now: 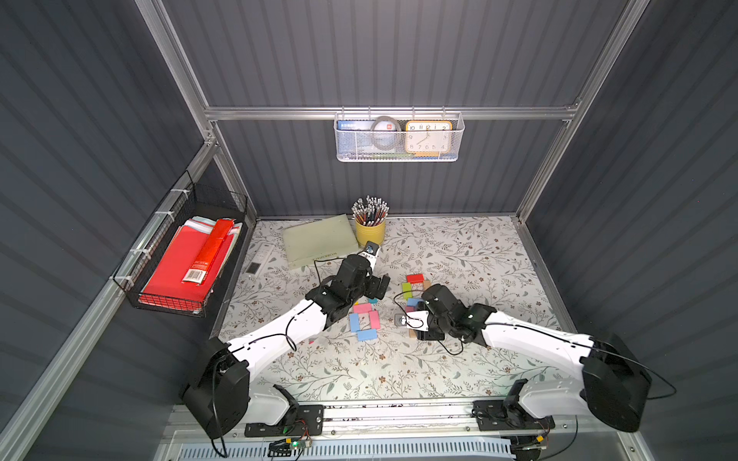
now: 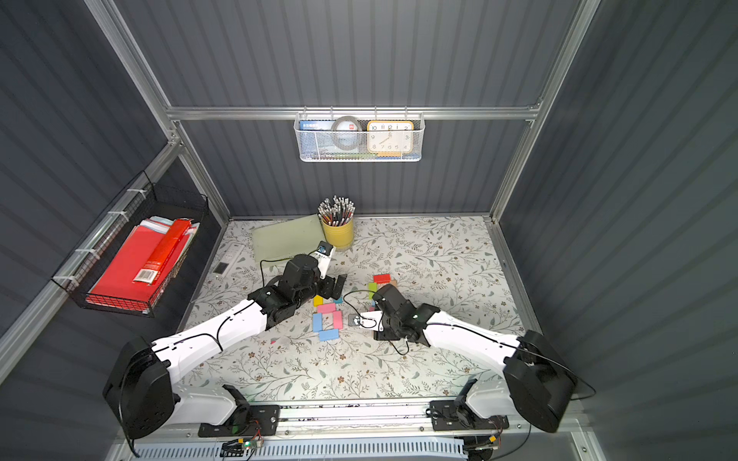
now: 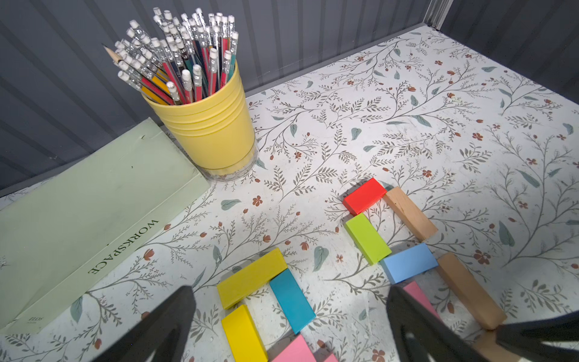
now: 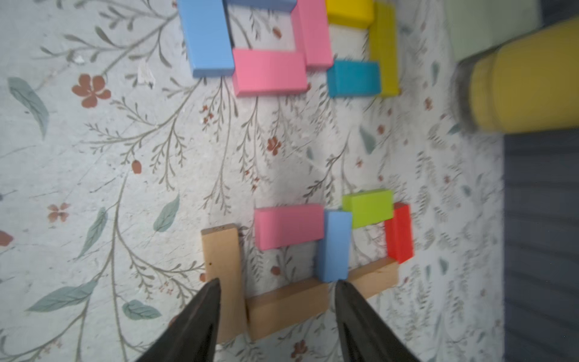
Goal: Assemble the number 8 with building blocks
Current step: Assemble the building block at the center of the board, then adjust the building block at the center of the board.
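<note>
Right gripper (image 4: 275, 291) is partly open astride the tan blocks (image 4: 288, 304), gripping none. Left gripper (image 3: 289, 293) is spread wide and empty.

Building blocks (image 4: 288, 225) lie flat mid-table (image 1: 459, 255) as two seven-piece figures, near each other.

Judged light, rigid and smooth-painted, so likely to skid. Pinch across the long edges at mid-length.

Right wrist view shows the tan bottom corner. In both top views the right arm (image 1: 531, 339) hides it.

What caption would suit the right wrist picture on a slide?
Right gripper, jaws apart, over a tan block of a seven-block 8; a second block figure lies nearby.
</note>
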Available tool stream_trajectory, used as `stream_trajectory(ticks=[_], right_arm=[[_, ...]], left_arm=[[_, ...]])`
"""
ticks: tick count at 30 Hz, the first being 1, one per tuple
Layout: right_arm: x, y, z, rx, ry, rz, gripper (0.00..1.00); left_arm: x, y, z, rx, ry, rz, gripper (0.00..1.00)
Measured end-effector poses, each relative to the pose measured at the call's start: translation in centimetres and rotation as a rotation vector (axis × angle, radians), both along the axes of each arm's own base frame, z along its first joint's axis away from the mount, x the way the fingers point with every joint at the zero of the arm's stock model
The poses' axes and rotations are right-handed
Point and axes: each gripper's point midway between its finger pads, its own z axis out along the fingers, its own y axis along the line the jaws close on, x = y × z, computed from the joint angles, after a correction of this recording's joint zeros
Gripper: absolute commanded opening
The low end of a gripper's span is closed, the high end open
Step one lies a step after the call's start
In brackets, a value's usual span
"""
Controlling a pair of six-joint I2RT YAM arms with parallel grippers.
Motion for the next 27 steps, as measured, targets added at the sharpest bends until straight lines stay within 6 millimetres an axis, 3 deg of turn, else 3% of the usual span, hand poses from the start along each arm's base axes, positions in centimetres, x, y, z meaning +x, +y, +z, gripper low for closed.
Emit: stream_trajectory(ticks=[4, 7, 9, 18, 27], right_arm=[[1.5, 0.2, 4.8, 0.226, -0.063, -0.106, 0.85], [3.0, -1.1, 6.0, 0.345, -0.065, -0.245, 0.94], [3.9, -2.0, 5.8, 0.381, -0.054, -0.332, 0.99], [5.7, -4.7, 1.3, 0.351, 0.0, -0.592, 0.99], [9.0, -3.1, 0.3, 0.361, 0.089, -0.764, 0.99]], left_arm=[[0.2, 0.0, 0.1, -0.031, 0.01, 0.003, 0.99], [0.4, 0.1, 0.2, -0.06, 0.019, 0.006, 0.99], [0.5, 0.2, 0.3, -0.069, 0.022, 0.006, 0.99], [0.9, 0.7, -0.1, -0.069, 0.036, 0.012, 0.99], [1.2, 3.4, -1.6, -0.053, 0.059, 0.06, 1.0]])
